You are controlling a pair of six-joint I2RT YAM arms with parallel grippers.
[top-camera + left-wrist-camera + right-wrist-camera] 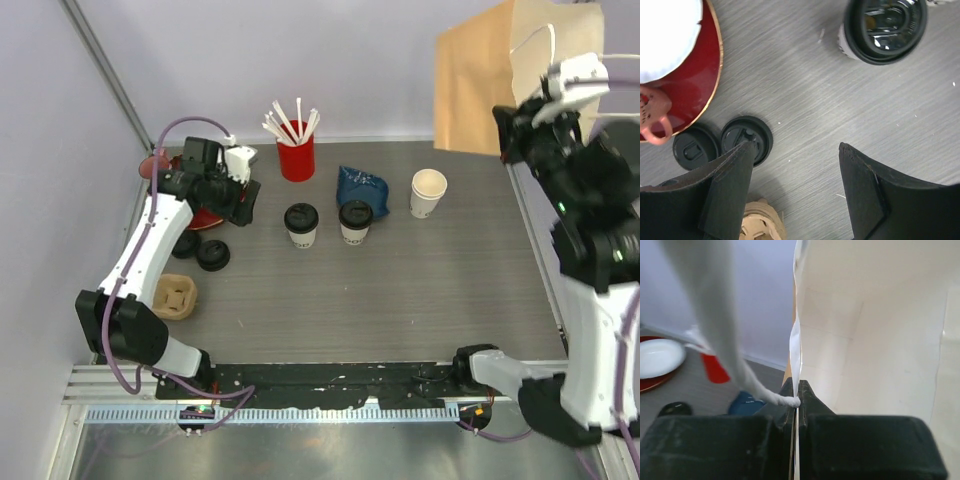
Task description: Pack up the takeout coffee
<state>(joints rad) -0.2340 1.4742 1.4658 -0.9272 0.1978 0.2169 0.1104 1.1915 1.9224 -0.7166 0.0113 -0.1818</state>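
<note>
the left coffee cup (301, 224) and right coffee cup (355, 221) stand lidded on the worktop (420, 300), neither packed yet. the right tool (796, 390) is clenched on the rim of the paper bag (475, 85). the left tool (795, 147) hangs released, empty, near them. by my judgement, all the loading remains.

Bottom of frame, left gripper (795, 149) spread wide; lidded coffee cup (885, 27) upper right, two loose black lids (696, 148) lower left beside the red plate (700, 85).

takeout cups (302, 238) cream | lids (301, 216) black | straw holder (296, 160) red | bag (475, 90) brown
</note>
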